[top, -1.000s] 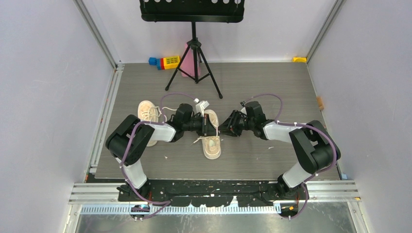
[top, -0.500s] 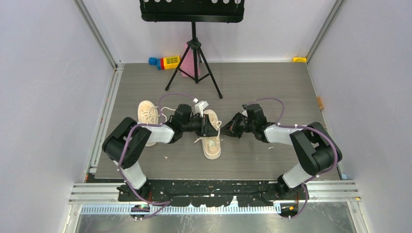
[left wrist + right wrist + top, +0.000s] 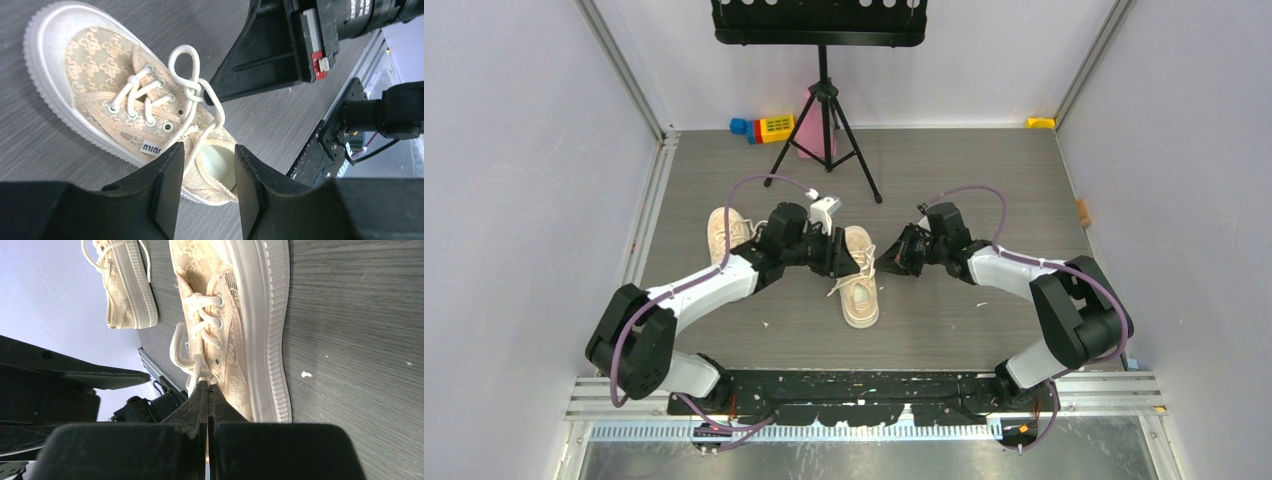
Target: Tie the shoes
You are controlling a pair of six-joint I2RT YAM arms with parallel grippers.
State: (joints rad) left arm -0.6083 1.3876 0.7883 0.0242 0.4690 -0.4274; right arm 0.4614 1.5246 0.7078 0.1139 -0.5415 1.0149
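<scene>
The shoe being worked on point(image 3: 860, 295) lies at the middle of the grey tabletop point(image 3: 944, 180), heel towards the near edge and toe towards the far side. The second shoe point(image 3: 722, 230) lies well to its left, partly hidden by the left arm. The right pincer point(image 3: 206, 386) reaches in from the right with its fingers pressed together, clamped on the white lace point(image 3: 192, 90) where the strands cross beside a small loop over the tongue. The left pincer point(image 3: 206, 150) hovers over the same shoe from the left with its fingers apart, holding nothing; a lace strand runs below the gap. At the far side stand a black tripod point(image 3: 824, 110) and some coloured blocks point(image 3: 769, 127)
</scene>
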